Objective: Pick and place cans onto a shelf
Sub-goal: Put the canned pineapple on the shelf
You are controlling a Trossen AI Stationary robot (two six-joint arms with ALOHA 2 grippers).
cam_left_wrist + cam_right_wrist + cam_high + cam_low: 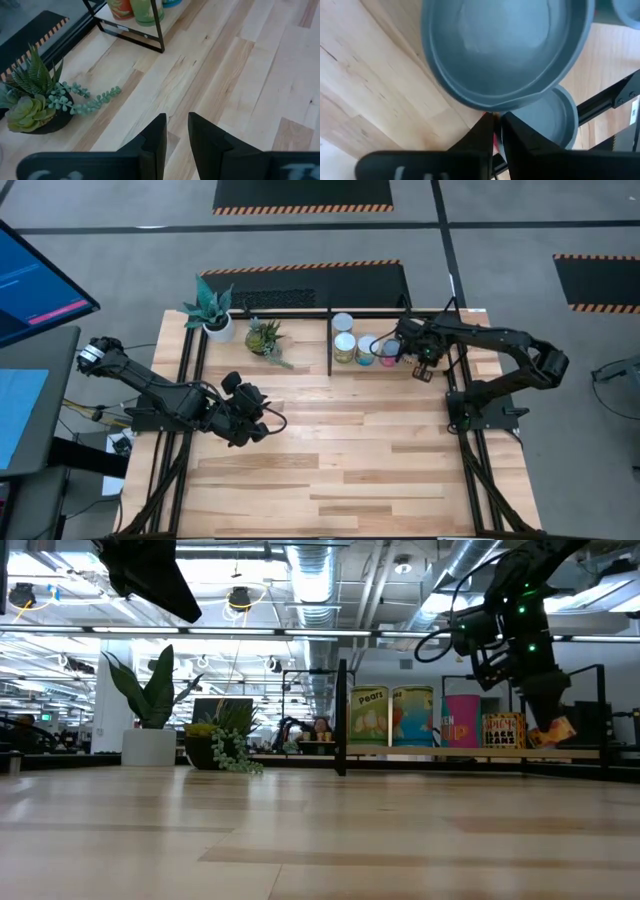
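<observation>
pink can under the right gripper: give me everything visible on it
The pink can is a small upright tin with a pink-magenta label carrying some print and a pale blue-grey round top. It stands on the shelf, at the right end of the row of cans, beside the light blue can. The right gripper hovers at its top; whether the gripper touches it cannot be told.

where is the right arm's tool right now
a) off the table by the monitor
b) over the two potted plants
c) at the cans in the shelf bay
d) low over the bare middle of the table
c, since the high view puts the right tool at the row of cans inside the shelf, while the left tool waits over open tabletop.
</observation>
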